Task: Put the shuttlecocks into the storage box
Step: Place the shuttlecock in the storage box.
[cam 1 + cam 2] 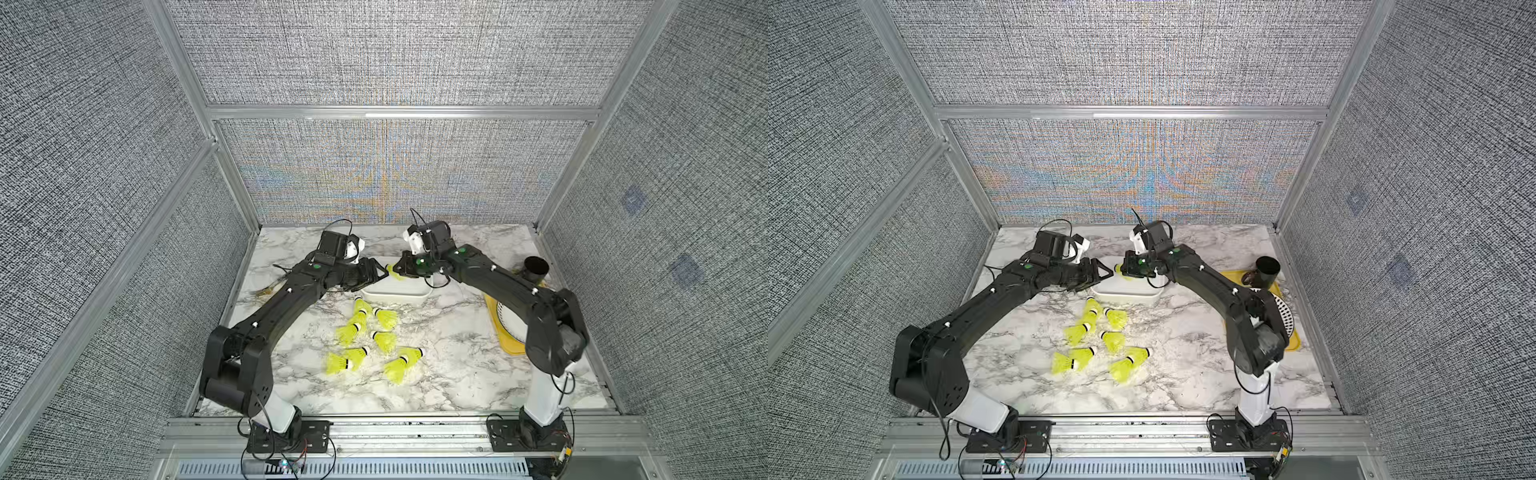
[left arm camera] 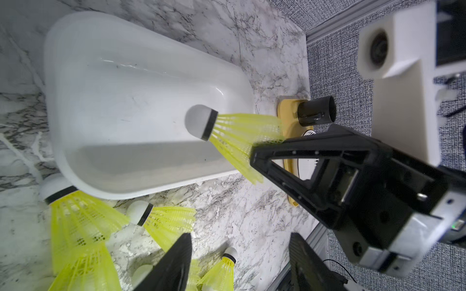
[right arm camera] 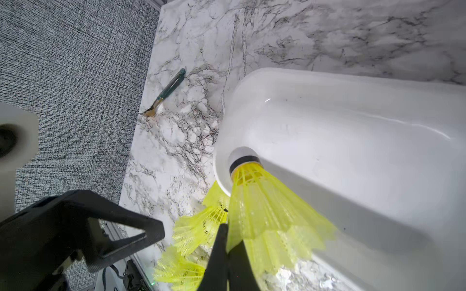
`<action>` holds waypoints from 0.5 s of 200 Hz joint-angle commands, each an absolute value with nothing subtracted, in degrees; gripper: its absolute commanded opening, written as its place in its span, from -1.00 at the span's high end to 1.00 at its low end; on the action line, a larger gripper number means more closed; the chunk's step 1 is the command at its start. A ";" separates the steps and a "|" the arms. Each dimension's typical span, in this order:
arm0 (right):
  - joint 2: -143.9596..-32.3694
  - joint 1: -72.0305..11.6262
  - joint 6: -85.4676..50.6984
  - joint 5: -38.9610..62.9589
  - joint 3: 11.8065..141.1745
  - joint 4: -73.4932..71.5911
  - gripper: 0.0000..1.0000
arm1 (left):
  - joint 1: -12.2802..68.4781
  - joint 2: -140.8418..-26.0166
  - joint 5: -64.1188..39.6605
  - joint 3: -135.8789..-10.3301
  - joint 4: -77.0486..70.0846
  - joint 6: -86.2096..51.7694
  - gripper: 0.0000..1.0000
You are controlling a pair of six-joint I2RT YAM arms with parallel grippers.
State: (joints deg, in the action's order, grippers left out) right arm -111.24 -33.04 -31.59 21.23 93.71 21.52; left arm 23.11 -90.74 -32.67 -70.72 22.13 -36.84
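Right claw (image 1: 399, 270) pinches one shuttlecock (image 2: 227, 126) above the still-empty storage box (image 1: 395, 296) at frame centre; left claw (image 1: 376, 272) half-open, empty; other shuttlecocks (image 1: 384, 340) wait on the counter (image 1: 457, 374) below.

A white marble-patterned tabletop (image 1: 457, 374) with grey veins filled the floor of the cell, closed in by grey woven fabric walls (image 1: 374, 62) set in an aluminium frame (image 1: 403, 112). Along the table's right edge lay a flat yellow tray (image 1: 1293, 343). A black cylindrical cup (image 1: 1266, 270) with a handle stood upright at the tray's far end, its mouth open upward. Nearer on the same tray sat a white plate (image 1: 1281, 309) with black dots round its rim, only partly in sight. Close to the left wall a fork (image 3: 167, 94) with a dark green handle and golden tines lay flat on the marble, well apart from the tray
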 commanded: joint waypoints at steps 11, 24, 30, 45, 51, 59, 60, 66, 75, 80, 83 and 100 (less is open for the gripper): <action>-119.40 -32.89 -28.62 22.24 101.73 24.34 1.00 | 21.78 -93.56 -31.15 -71.99 22.06 -34.20 -0.28; -122.77 -32.87 -28.56 22.98 104.49 24.44 1.00 | 20.74 -94.13 -31.19 -71.73 22.31 -33.80 -0.28; -124.06 -32.93 -28.56 23.20 105.60 24.48 1.00 | 20.21 -94.37 -30.89 -71.48 22.53 -33.67 -0.28; -126.61 -33.14 -28.30 23.36 107.12 23.91 1.00 | 18.92 -94.49 -30.74 -70.87 22.85 -33.66 -0.27; -127.38 -33.15 -28.17 23.31 107.51 23.53 1.00 | 18.69 -94.57 -30.82 -70.69 22.81 -33.66 -0.28; -128.42 -33.13 -27.96 23.30 108.09 23.39 1.00 | 18.55 -94.49 -30.76 -70.49 22.85 -33.51 -0.28; -128.55 -33.13 -27.91 23.30 108.18 23.38 1.00 | 18.55 -94.53 -30.81 -70.45 22.89 -33.50 -0.28; -129.22 -33.11 -27.58 23.18 108.63 23.30 1.00 | 18.54 -94.50 -30.92 -70.36 22.97 -33.40 -0.28; -130.22 -33.09 -27.26 23.28 109.15 23.03 1.00 | 18.56 -94.63 -31.02 -70.10 23.03 -33.23 -0.28; -130.69 -33.13 -27.22 23.40 109.41 22.83 1.00 | 18.51 -94.61 -31.04 -69.97 23.16 -33.16 -0.28; -131.00 -33.17 -27.20 23.47 109.47 22.78 1.00 | 18.54 -94.61 -31.06 -69.84 23.24 -33.09 -0.28; -132.32 -33.16 -27.16 23.99 110.41 22.61 1.00 | 18.46 -94.75 -30.94 -69.27 23.80 -32.41 -0.28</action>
